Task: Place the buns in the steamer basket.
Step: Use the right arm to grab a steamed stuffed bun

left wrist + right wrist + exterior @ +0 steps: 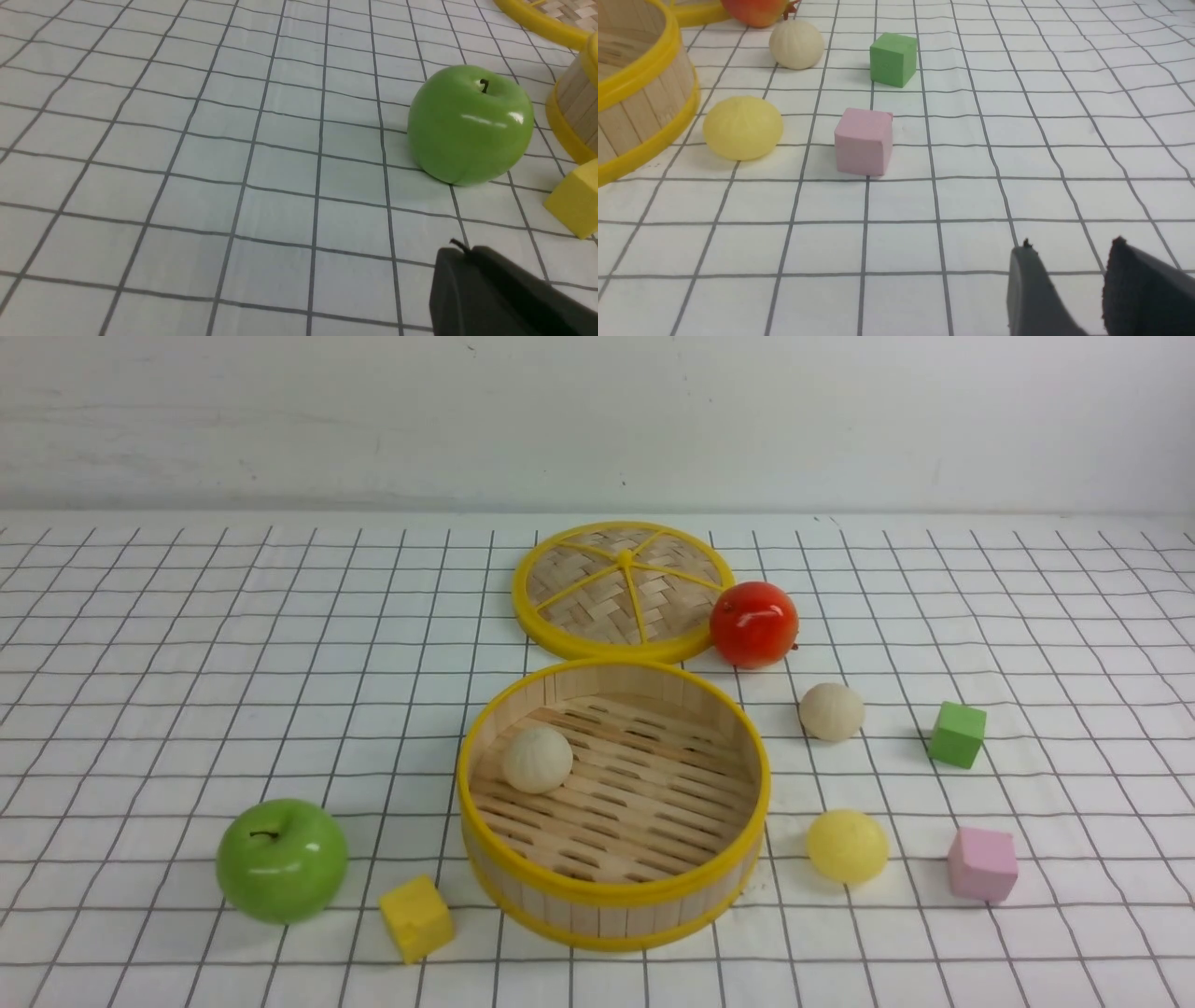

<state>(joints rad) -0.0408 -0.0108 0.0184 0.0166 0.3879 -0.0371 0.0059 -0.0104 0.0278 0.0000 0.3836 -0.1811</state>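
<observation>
We have one cream bun [537, 759] inside the steamer basket [611, 901], near the middle of the worktop's [187, 709] front edge. The other cream bun [831, 711] and the yellow bun [847, 845] lie outside, toward the right edge. Our left tool [467, 261] is pressed together, holding nothing. Our right tool [1071, 245] is spread, holding nothing.

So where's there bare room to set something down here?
Widest: the cloth left of the steamer basket and lid, behind the green apple. Also right of the green cube and pink cube. Crowded: right of the basket, around the cream bun, yellow bun and red fruit.
</observation>
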